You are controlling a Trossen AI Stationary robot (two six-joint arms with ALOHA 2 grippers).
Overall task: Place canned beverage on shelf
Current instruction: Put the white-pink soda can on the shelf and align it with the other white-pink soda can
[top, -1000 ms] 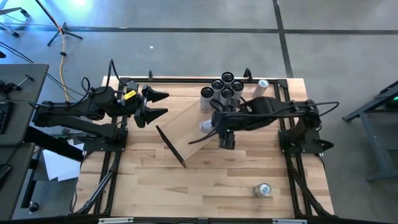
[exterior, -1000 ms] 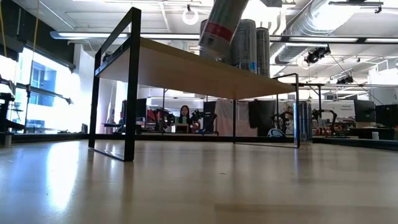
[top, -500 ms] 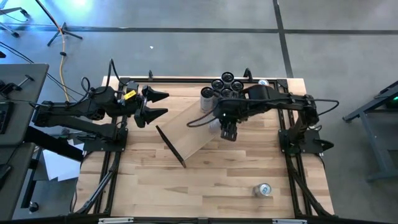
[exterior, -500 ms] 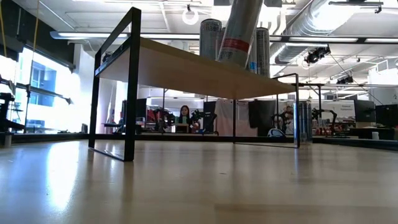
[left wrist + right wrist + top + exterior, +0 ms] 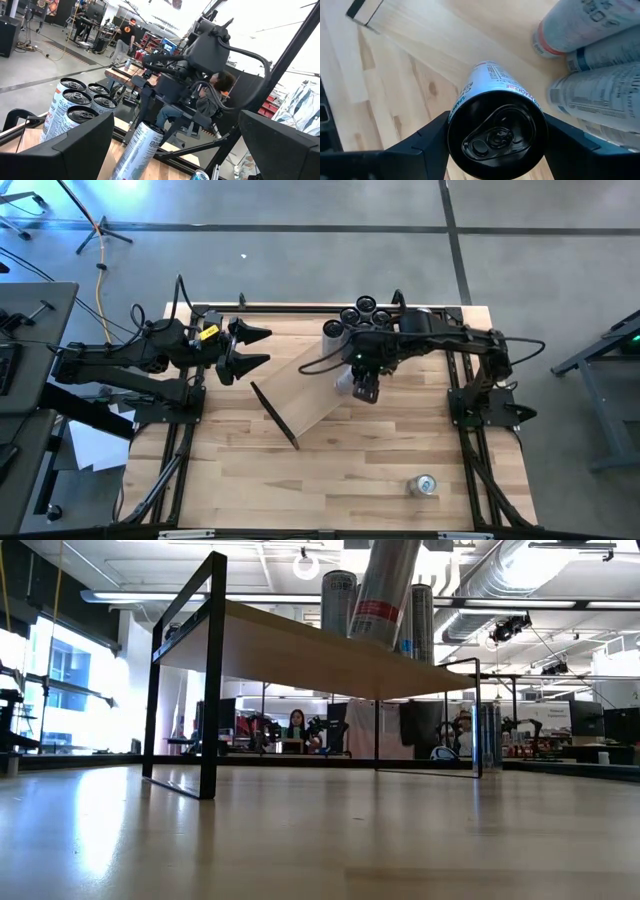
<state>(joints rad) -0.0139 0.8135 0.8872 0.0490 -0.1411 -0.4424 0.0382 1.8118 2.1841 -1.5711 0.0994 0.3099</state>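
Tilted, the tall silver can (image 5: pixel 495 107), black-topped, sits clamped in the right gripper's (image 5: pixel 364 388) jaws.

Tilted can (image 5: pixel 137 150) in the right pincer (image 5: pixel 167 131), beside five clustered cans (image 5: pixel 75 107).

Robotics lab: exposed ceiling ducts (image 5: pixel 520 585), equipment-laden workbenches (image 5: pixel 560 745), concrete floor (image 5: pixel 300 250).

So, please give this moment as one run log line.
right gripper: shut on can, tilted, over shelf | left gripper: open, waiting | cans already on shelf
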